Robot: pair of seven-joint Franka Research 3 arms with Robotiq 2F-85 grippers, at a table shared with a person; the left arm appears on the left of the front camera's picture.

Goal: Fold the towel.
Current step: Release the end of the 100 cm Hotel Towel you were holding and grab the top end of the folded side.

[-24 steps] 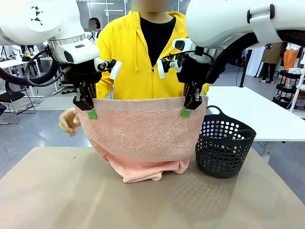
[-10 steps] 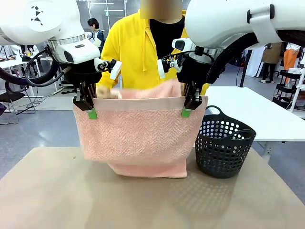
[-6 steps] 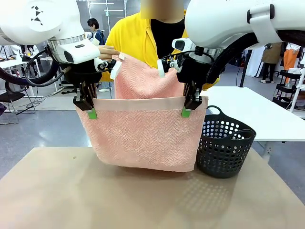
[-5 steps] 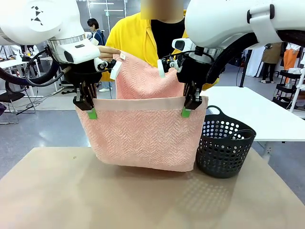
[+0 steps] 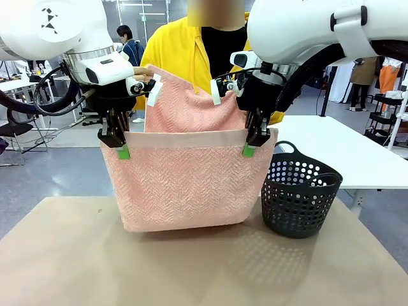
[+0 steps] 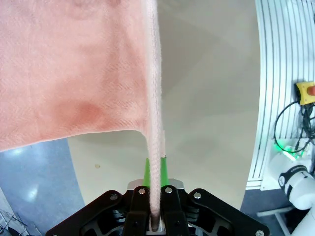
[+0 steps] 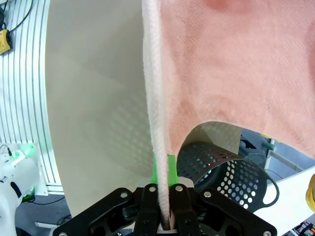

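The salmon-pink towel (image 5: pixel 185 185) hangs spread above the table, its smooth band stretched level between both grippers. My left gripper (image 5: pixel 121 150) is shut on the towel's top left corner and my right gripper (image 5: pixel 251 148) is shut on the top right corner. Behind that sheet, the person's hand (image 5: pixel 141 71) holds the towel's other end raised above the band, so the cloth hangs doubled. In the left wrist view the towel edge (image 6: pixel 155 147) runs straight up from between my fingers (image 6: pixel 146 173). The right wrist view likewise has the towel edge (image 7: pixel 156 147) pinched between the green pads (image 7: pixel 170 169).
A black perforated basket (image 5: pixel 299 191) stands on the table to the right of the towel, close to my right gripper. The tan table (image 5: pixel 191 268) stretches out in front. A person in a yellow hoodie (image 5: pixel 175 51) stands right behind the towel. A white table (image 5: pixel 344 153) lies at the far right.
The person has lifted the towel's lower end up behind the band and now holds it high; the hanging fold has risen off the table. Both grippers have kept their place and grip.
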